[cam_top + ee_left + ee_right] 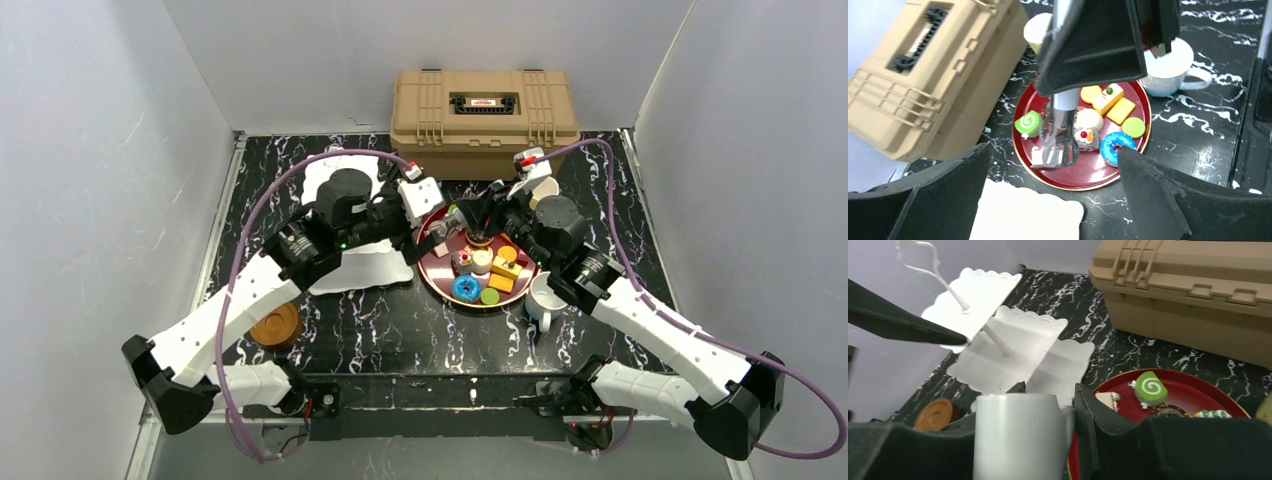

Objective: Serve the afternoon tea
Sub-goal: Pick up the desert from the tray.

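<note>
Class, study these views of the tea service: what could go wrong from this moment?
1. The right gripper holds a slotted server whose tip hangs above crowded pastries on the red tray; lowering it could shove the green roll aside or off.
2. The white mug stands close beside the right arm; a swing could tip it.

Left fingers (1158, 200) wide, right fingers (1100, 440) clamped

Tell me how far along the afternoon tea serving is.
Barely begun. Done: nothing yet; the stand is bare. In hand: the right end effector holds a metal server above the red tray of pastries; the left end effector is open, empty. Left: moving every pastry onto the stand, then setting out the white mug, cream mug and coaster.
</note>
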Robot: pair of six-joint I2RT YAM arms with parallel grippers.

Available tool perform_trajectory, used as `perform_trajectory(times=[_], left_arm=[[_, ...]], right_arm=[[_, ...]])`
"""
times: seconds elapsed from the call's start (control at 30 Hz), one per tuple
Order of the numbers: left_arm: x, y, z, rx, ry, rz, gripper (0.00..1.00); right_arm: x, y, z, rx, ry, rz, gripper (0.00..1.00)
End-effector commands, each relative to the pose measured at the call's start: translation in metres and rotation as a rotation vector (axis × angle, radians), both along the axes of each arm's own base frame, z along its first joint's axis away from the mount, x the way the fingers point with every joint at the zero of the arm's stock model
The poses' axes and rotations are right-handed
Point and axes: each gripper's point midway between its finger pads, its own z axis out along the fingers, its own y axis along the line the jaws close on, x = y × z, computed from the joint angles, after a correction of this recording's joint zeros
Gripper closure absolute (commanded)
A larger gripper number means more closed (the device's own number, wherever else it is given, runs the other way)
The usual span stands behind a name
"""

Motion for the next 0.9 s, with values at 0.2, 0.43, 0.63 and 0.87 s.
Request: perform_trajectory(times=[0.2, 0.43, 0.63, 0.87], left_arm=[[0.010, 0.043, 0.065, -0.136, -0.015, 0.258, 0.02], [0.024, 0.069, 0.066, -0.127, 0.006, 0.372, 0.02], [0.028, 0.083, 0.069, -0.131, 0.001, 0.401, 0.02], [0.029, 0.089, 0.073, -0.142, -0.009, 0.409, 0.02]], right_arm=[[0.030, -0.003, -0.015, -0.078, -0.103, -0.100, 0.65], [0.053, 0.008, -0.038, -0.114, -0.134, -0.131, 0.61], [0.064, 0.017, -0.058, -0.168, -0.138, -0.131, 0.55], [0.069, 0.022, -0.079, -0.188, -0.112, -0.129, 0.50]])
